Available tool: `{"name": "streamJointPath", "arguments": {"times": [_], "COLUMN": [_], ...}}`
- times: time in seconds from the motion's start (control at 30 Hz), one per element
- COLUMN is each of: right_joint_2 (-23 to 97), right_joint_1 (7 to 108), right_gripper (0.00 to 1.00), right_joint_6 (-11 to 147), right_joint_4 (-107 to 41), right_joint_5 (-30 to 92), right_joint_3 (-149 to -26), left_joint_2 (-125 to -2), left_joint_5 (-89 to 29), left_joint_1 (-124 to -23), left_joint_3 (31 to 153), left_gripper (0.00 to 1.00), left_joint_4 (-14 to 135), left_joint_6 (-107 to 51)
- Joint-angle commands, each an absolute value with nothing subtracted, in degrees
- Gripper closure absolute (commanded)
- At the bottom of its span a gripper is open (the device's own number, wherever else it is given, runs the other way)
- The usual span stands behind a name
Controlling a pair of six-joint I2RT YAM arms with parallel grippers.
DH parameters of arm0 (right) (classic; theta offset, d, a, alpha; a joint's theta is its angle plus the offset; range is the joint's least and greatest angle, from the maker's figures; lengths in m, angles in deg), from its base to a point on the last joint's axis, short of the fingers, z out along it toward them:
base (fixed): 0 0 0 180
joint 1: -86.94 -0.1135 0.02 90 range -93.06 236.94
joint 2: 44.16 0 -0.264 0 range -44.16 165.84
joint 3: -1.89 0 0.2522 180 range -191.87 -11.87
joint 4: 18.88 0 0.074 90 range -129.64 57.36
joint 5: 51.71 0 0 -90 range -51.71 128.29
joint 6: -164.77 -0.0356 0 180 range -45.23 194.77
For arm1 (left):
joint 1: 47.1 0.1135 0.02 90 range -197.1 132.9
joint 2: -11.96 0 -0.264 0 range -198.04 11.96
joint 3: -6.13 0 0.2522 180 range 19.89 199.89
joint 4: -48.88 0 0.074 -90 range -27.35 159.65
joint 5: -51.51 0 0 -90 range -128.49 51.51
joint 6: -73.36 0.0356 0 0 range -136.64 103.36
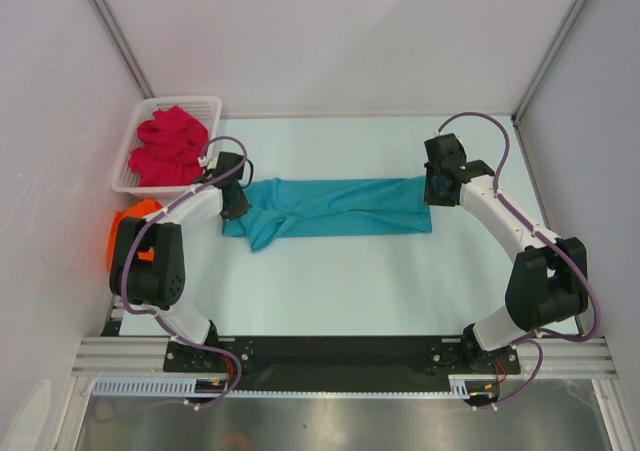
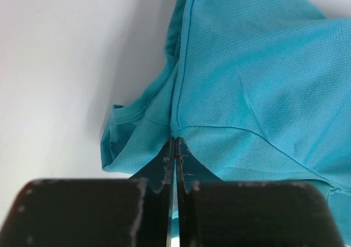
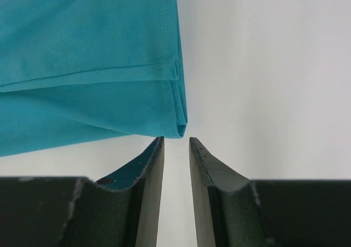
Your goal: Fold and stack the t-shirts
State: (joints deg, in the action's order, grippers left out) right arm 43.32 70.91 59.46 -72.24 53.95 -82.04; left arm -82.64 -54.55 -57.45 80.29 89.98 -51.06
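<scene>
Far left, the white basket holds the crimson-pink t-shirt, bunched up; just below it the orange t-shirt peeks out at the edge of the table, partly hidden by the left arm; the left gripper is down on the left end of the teal-blue t-shirt, jaws pressed together, pinching cloth where creases gather at a seam; the shirt lies in a long band across the table's middle; at its right end the right gripper stands with jaws parted, nothing between them, tips just short of the hem corner.
</scene>
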Motion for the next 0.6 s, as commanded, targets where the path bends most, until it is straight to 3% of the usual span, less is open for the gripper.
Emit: {"name": "streamJointPath", "arguments": {"times": [0.0,0.57], "right_joint_2": [42.76,41.88], "right_joint_1": [70.68,71.03], "right_gripper": [0.7,0.7], "right_joint_6": [60.27,60.27], "right_joint_4": [-72.19,-72.46], "right_joint_5": [54.55,54.64], "right_joint_3": [-82.54,-82.54], "left_joint_2": [-81.99,-83.66], "left_joint_5": [-54.14,-55.02], "left_joint_1": [-56.86,-53.43], "left_joint_3": [81.14,96.26], "left_gripper": [1.0,1.0], "left_joint_4": [88.57,94.72], "left_joint_6": [-50.48,-48.55]}}
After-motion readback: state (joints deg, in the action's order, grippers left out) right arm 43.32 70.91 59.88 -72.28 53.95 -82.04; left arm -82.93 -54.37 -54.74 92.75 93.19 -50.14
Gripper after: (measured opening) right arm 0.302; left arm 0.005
